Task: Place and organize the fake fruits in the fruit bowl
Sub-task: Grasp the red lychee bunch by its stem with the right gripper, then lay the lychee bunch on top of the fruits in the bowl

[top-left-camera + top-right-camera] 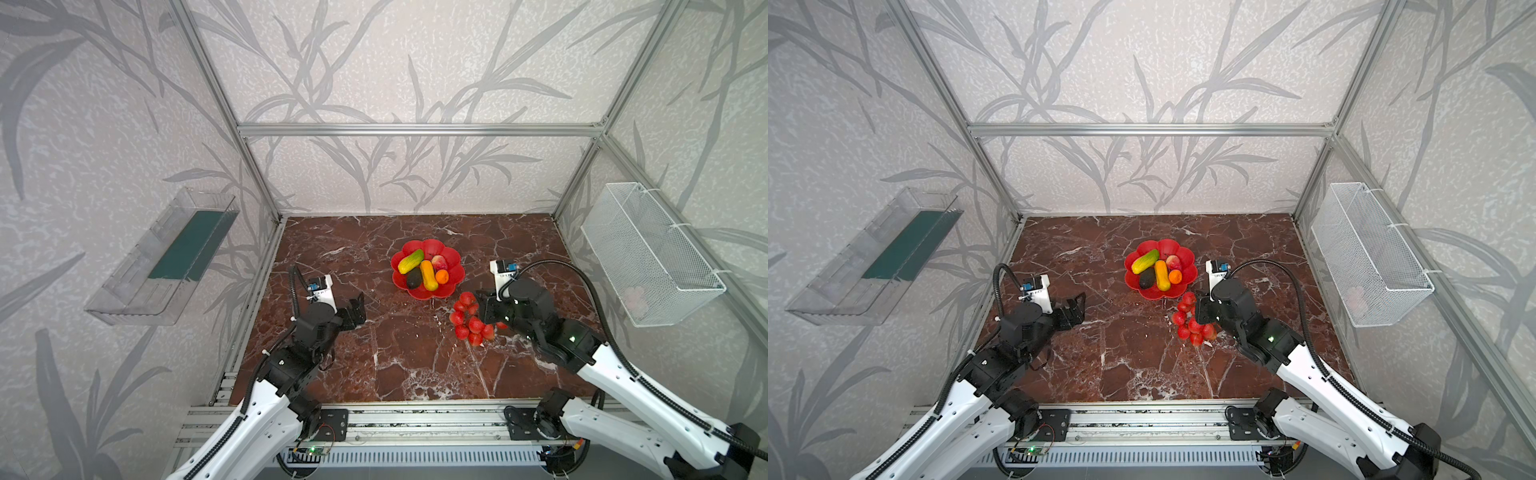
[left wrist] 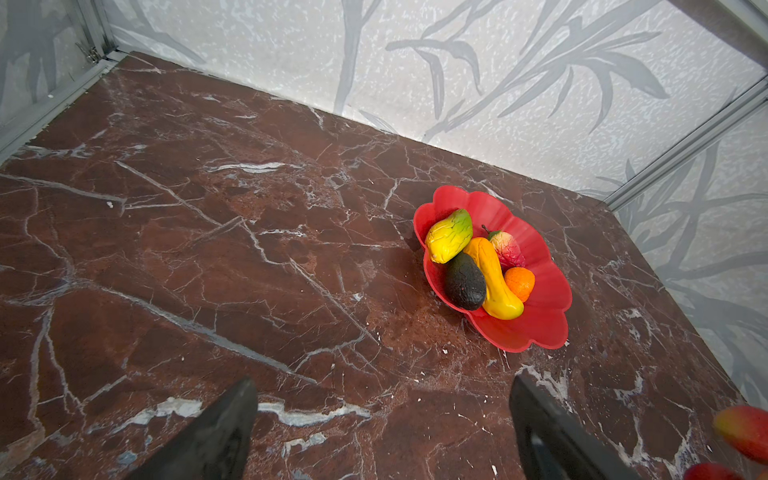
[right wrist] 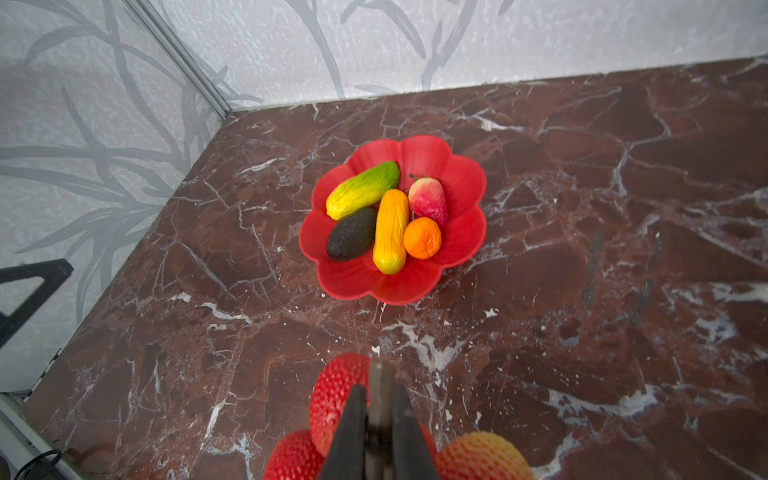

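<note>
I have my right gripper (image 3: pixel 379 392) clamped on the stem (image 3: pixel 378 372) of the berry cluster (image 1: pixel 469 320), just near-right of the fruit bowl (image 1: pixel 456 272) (wrist-camera label (image 1: pixel 505 268) too small to read). My left gripper (image 2: pixel 382 380) hangs spread wide at the left.

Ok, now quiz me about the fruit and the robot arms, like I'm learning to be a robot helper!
1. How many fruits lie in the red bowl?
2. True or false: the berry cluster is lying in the red bowl.
3. The right arm's jaws are:
A. wide open above the bowl
B. shut on a stem of the berry cluster
C. holding the small orange

Key
1. Five.
2. False. It hangs from the right gripper beside the bowl.
3. B.
</note>
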You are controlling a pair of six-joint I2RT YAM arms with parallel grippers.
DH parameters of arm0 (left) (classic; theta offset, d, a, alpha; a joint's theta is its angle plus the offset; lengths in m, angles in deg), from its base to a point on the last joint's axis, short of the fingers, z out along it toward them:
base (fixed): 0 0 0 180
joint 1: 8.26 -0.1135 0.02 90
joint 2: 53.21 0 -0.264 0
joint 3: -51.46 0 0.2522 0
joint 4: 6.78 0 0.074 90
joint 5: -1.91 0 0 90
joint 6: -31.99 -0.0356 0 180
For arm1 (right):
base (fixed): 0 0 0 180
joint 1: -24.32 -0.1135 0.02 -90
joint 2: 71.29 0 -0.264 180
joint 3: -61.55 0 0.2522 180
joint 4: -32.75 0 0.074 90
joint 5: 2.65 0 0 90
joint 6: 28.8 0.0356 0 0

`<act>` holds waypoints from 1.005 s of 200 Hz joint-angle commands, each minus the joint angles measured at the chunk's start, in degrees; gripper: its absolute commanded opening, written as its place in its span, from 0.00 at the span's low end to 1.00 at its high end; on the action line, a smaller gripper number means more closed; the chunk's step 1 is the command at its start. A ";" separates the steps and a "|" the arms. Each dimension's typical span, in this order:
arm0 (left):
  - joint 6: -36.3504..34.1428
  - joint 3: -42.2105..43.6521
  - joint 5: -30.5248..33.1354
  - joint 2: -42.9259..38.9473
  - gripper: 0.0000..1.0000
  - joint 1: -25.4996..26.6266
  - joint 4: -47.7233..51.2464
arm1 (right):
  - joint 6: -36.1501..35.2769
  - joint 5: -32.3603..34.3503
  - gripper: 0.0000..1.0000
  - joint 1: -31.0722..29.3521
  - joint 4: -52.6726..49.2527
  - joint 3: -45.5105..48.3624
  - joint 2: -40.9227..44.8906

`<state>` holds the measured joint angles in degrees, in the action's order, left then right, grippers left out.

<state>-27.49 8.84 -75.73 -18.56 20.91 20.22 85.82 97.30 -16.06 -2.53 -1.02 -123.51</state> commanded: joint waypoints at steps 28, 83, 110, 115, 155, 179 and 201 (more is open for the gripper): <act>-0.15 0.34 1.10 -2.60 0.95 -0.25 0.95 | -8.75 -5.22 0.00 0.04 2.68 -11.24 -13.85; -0.90 0.38 2.75 -7.14 0.95 -0.25 4.76 | -10.43 -13.27 0.00 2.39 7.62 -22.82 -29.85; -1.70 0.03 4.03 -9.34 0.95 -0.26 7.32 | -10.66 -15.84 0.00 4.23 7.98 -27.64 -37.91; -1.82 0.06 4.34 -10.44 0.95 -0.27 7.67 | -10.65 -16.38 0.00 4.74 8.09 -28.32 -39.18; -2.49 0.12 6.41 -14.23 0.96 -0.32 9.12 | -10.17 -21.45 0.00 9.47 8.76 -34.84 -50.54; -3.14 0.00 7.89 -14.88 0.97 -0.30 8.99 | -9.93 -23.42 0.00 11.65 8.59 -39.10 -57.56; -3.80 -0.12 8.46 -14.76 0.98 -0.26 8.77 | -10.27 -24.37 0.00 12.93 8.17 -43.39 -62.78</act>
<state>-30.24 8.84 -69.92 -33.00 20.91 28.02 75.94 76.06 -4.36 5.25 -39.40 -182.24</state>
